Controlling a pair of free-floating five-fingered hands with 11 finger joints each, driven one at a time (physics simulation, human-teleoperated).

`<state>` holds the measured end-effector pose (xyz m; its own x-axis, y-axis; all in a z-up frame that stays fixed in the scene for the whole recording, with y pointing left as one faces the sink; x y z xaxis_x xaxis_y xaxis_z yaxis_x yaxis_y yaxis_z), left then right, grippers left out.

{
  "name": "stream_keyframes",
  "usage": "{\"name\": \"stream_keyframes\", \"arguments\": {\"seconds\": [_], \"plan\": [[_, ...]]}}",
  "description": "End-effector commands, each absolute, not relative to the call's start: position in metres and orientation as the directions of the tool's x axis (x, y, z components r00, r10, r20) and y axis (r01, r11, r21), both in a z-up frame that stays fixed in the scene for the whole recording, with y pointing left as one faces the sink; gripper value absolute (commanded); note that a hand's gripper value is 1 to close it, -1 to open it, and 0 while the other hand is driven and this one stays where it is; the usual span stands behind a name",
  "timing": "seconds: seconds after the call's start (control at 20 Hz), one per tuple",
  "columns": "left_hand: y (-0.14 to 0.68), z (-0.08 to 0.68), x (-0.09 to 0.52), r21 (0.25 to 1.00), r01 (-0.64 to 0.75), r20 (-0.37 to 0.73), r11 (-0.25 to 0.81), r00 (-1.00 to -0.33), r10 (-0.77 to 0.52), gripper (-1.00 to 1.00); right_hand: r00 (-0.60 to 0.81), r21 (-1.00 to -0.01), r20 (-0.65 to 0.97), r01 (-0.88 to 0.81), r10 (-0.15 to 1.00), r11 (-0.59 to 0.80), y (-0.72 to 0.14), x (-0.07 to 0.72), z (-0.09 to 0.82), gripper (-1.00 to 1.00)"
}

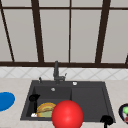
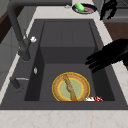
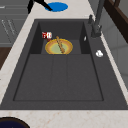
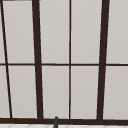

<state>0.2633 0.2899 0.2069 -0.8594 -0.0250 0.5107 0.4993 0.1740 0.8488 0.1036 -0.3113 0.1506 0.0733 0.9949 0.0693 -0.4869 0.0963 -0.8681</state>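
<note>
Red ball (image 1: 67, 114) nearest; plate (image 1: 45, 110) (in sink) beside left hand (image 1: 34, 97).

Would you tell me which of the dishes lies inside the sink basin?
The yellow-rimmed plate lies in the basin; the blue plate and the dark plate rest on the counter.

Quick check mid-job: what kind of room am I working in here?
It looks like a simulated kitchen, at the sink. A dark grey single-basin sink is set in a pale stone counter, a dark tap stands behind it, a yellow-rimmed plate lies in the basin, and a dark-framed window rises above.
</note>
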Motion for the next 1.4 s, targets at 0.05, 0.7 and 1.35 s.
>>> {"name": "stream_keyframes", "arguments": {"seconds": [0.05,0.7,1.35], "plan": [[0.275,0.172,0.293,0.826,0.529,0.545,0.196,-0.837,-0.038,-1.00,0.073,-0.868,0.069,-0.487,0.995,0.096,-0.311,0.104,0.151,0.00],[0.269,0.066,0.368,0.847,0.476,0.506,0.236,-0.858,-0.087,-1.00,0.073,-0.868,0.069,-0.487,0.995,0.096,-0.311,0.104,0.151,0.00],[0.255,-0.027,0.383,0.859,0.456,0.491,0.233,-0.862,-0.127,-1.00,0.073,-0.868,0.069,-0.487,0.995,0.096,-0.311,0.104,0.151,0.00]]}}
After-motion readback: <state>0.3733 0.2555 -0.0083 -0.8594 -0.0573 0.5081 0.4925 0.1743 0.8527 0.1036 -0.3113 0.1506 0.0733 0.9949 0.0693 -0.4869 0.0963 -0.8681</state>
